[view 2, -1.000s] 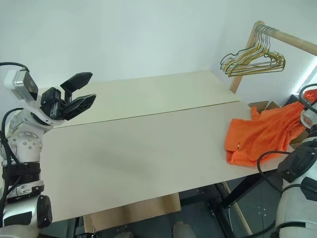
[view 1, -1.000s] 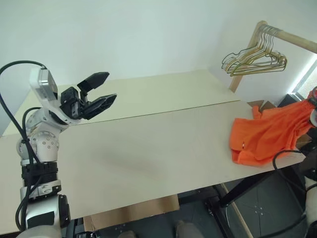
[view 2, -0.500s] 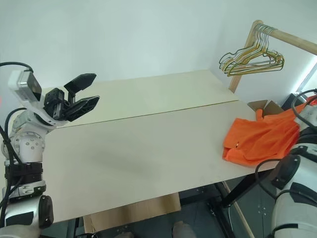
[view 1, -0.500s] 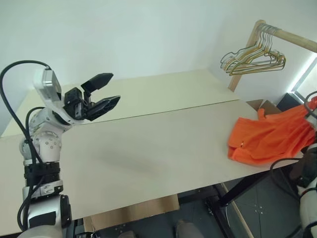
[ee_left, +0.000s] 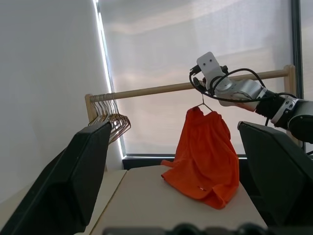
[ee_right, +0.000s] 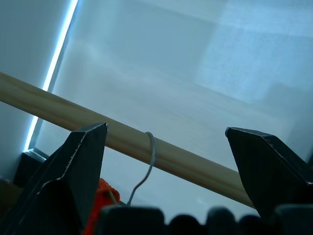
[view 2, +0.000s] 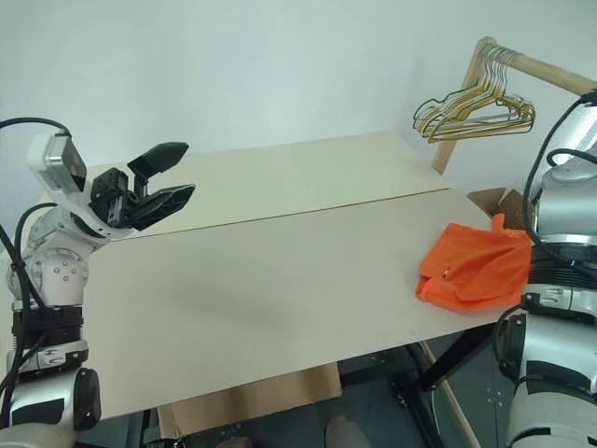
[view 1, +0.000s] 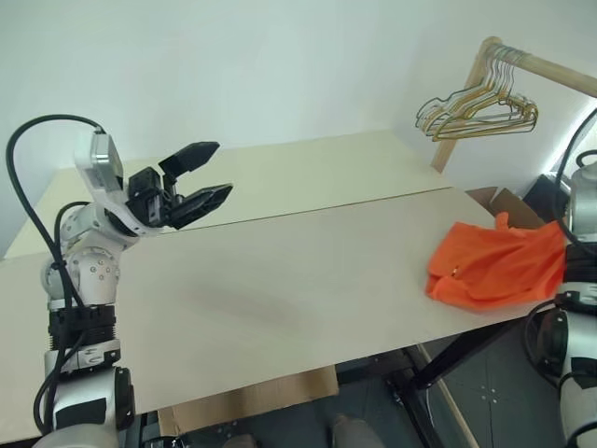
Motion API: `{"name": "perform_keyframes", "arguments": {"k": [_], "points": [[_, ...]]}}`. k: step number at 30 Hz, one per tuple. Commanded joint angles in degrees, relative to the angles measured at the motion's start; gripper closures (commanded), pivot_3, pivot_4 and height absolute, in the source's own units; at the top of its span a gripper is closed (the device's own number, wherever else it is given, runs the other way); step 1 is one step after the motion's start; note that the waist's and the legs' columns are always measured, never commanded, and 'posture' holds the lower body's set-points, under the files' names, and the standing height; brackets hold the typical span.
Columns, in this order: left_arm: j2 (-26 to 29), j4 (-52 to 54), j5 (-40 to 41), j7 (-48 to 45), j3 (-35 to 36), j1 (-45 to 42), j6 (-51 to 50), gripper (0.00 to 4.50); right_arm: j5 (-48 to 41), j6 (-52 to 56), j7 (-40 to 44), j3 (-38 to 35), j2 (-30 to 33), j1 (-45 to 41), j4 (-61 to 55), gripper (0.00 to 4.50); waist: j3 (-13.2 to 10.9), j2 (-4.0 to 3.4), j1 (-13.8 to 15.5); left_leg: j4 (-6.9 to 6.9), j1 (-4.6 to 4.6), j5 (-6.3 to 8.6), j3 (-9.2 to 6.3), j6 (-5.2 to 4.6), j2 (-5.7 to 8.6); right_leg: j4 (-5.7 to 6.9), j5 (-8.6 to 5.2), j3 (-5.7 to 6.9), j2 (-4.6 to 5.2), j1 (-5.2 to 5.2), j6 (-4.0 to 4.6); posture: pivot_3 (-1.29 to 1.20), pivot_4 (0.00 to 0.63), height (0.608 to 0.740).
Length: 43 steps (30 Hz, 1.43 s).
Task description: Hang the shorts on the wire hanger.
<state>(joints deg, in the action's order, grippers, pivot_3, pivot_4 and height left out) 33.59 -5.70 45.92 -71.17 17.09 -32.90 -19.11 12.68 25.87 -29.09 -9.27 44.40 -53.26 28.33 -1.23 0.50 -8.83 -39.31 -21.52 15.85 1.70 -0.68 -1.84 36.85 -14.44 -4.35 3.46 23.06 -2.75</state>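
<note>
Your left tool (view 1: 199, 175) hovers above the worktop's (view 1: 280, 280) left end with its two black fingers spread wide and nothing between them. At the worktop's right end the shorts (ee_left: 204, 152) hang on the wire hanger (ee_right: 145, 169), whose hook is looped over the wooden rail (ee_left: 161, 89); their lower part lies bunched on the right edge of the worktop. The bunch of golden and dark hangers (view 1: 480, 110) hangs on the same rail, toward its post beside the far right corner. Your right tool (ee_right: 166, 171) sits just beside the hook below the rail, fingers wide apart and clear of the wire.
</note>
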Motion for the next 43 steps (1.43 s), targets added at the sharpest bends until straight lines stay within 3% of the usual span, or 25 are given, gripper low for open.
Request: {"name": "perform_keyframes", "arguments": {"k": [1,10,18,26,31,36,43], "points": [[1.4,2.2,-0.9,0.5,1.3,1.7,1.0,0.0,1.0,-7.7,11.9,5.8,0.4,-1.0,-1.2,0.03,0.0,0.0,-0.3,0.05,0.08,0.0,0.02,0.0,-0.01,0.0,0.0,-0.06,-0.01,-0.02,0.0,-0.06,0.0,0.74],[5.8,2.9,-6.9,5.6,2.4,9.2,1.8,0.0,-7.5,-10.0,49.1,12.7,-3.3,-2.2,0.8,0.03,0.0,0.02,-0.3,0.24,0.43,0.0,-0.06,0.0,-0.01,-0.08,0.0,0.0,0.01,-0.34,0.0,0.0,0.0,0.74],[7.8,9.7,-9.8,10.7,4.0,18.1,1.5,0.0,-8.7,-12.6,69.8,19.5,-4.7,3.5,-5.7,0.03,0.0,0.06,3.2,0.38,0.4,0.0,-0.11,0.01,-0.06,-0.02,0.01,0.1,0.01,-0.2,0.02,0.1,0.0,0.74],[8.5,18.6,-7.6,14.2,9.1,28.2,-1.1,0.0,-8.1,-19.6,79.7,23.3,-5.2,7.6,-8.3,0.03,-0.1,0.11,9.4,0.39,0.28,-0.01,-0.02,0.03,-0.06,0.11,0.02,0.13,0.01,0.05,0.06,0.2,0.0,0.74],[8.9,20.2,-9.1,16.7,8.6,29.6,-1.2,0.0,-6.6,-22.1,81.8,24.3,-6.1,6.2,-5.2,0.03,-0.1,0.16,12.6,0.39,0.27,-0.02,0.33,0.05,-0.07,0.09,0.0,0.3,-0.01,0.03,0.15,0.23,0.0,0.74],[8.6,21.0,-8.4,17.7,9.2,30.3,-1.1,0.0,-5.6,-23.8,82.6,24.2,-6.5,6.0,-3.4,0.03,-0.1,0.16,14.3,0.4,0.21,-0.02,0.38,0.05,-0.07,0.03,-0.01,0.32,-0.02,0.06,0.21,0.23,0.0,0.74],[8.5,21.4,-8.8,18.3,8.5,31.9,-0.8,0.0,-4.9,-23.9,83.0,23.8,-7.1,6.7,-3.5,0.03,-0.1,0.17,14.4,0.4,0.19,-0.02,0.39,0.06,-0.08,0.03,-0.01,0.33,-0.05,0.07,0.24,0.23,0.0,0.74]]}}
